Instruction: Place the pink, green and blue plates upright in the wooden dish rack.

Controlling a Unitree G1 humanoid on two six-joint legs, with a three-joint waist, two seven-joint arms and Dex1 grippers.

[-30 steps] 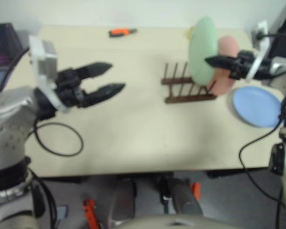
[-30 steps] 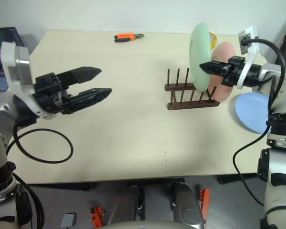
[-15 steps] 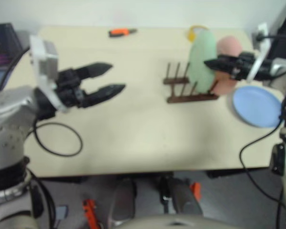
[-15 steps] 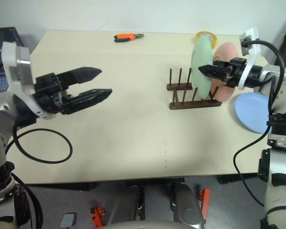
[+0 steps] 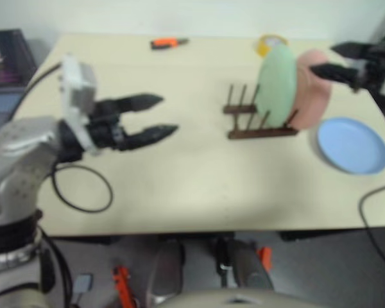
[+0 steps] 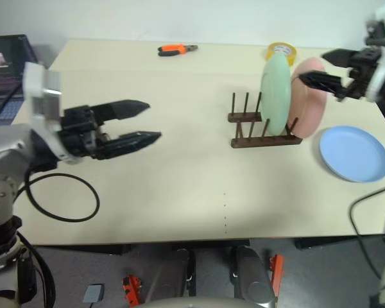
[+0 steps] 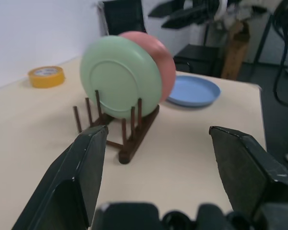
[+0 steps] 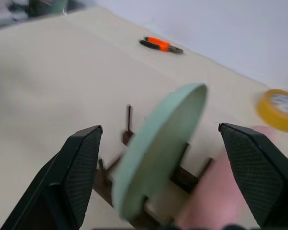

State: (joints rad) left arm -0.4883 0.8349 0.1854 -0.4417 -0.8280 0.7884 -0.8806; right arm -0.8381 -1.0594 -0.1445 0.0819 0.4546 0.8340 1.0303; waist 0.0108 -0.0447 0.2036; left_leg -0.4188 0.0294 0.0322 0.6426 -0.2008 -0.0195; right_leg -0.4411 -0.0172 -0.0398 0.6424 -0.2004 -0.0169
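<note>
Two plates stand in the rack, one plate lies on the table.

The green plate [image 6: 274,95] and pink plate [image 6: 310,97] stand on edge in the dark wooden rack [image 6: 264,132], whose long side runs left to right. The blue plate [image 6: 354,153] lies flat beside it. The right gripper [image 6: 318,68] and left gripper [image 6: 151,120] are spread, holding nothing.

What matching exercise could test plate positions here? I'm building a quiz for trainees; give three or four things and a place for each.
Things:
1. green plate
2. pink plate
3. blue plate
4. yellow tape roll

Places:
A. flat on the table, beside the wooden dish rack
B. upright in the rack, at its end nearest the blue plate
C. lying behind the rack, near the table's far edge
D. upright in the rack, beside empty pegs

Pairs: 1-D, 2-B, 3-A, 4-C
</note>
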